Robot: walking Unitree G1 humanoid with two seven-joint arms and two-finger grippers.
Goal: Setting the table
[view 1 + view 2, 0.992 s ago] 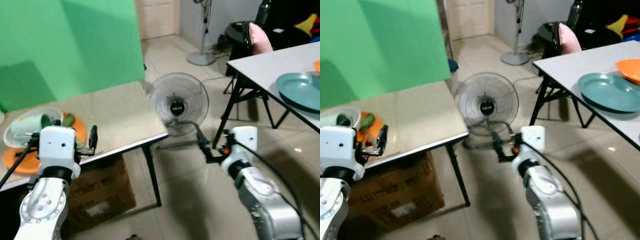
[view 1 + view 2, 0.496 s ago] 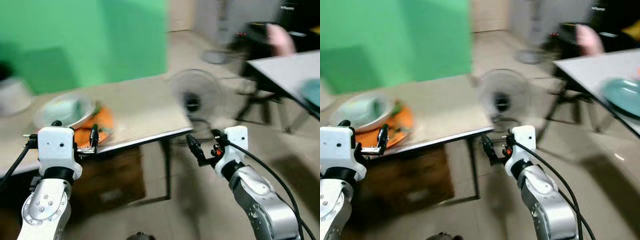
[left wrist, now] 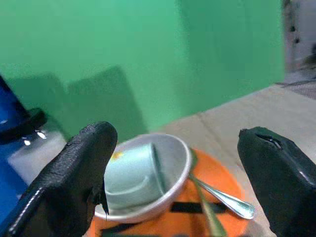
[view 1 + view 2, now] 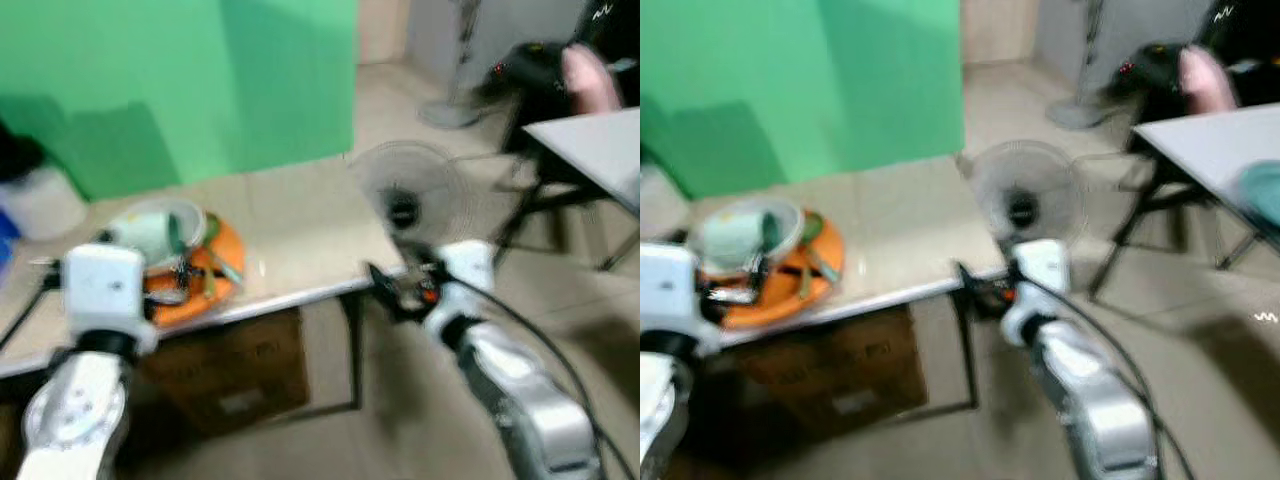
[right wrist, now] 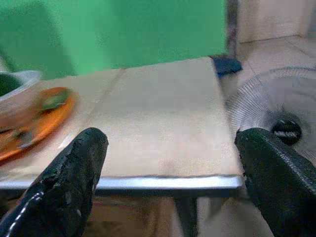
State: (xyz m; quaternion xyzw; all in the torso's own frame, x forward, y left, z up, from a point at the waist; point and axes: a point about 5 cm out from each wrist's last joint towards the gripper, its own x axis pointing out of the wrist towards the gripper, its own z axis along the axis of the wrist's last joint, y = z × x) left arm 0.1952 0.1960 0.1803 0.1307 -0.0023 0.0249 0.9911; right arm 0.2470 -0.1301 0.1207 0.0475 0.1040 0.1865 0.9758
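You are facing a beige table (image 4: 290, 235) in front of a green backdrop (image 4: 180, 80), with a tiled floor and a floor fan (image 4: 405, 195) to the right of the frame; the head views are blurred. A cardboard box (image 4: 235, 365) sits under the table, and a second, white table (image 4: 1205, 135) stands at the far right. Your left gripper (image 3: 182, 173) hangs with its two black fingers spread wide and holding nothing, just in front of the dishes at the left of the frame. Your right gripper (image 5: 168, 173) is also spread wide and empty, hovering off the table's near right edge. The dishes sit on the table's left part: an orange plate (image 4: 225, 270) carrying a pale bowl (image 3: 170, 168) with a light green cup (image 3: 133, 175) lying on its side inside. A metal spoon (image 3: 224, 200) rests on the plate beside the bowl.
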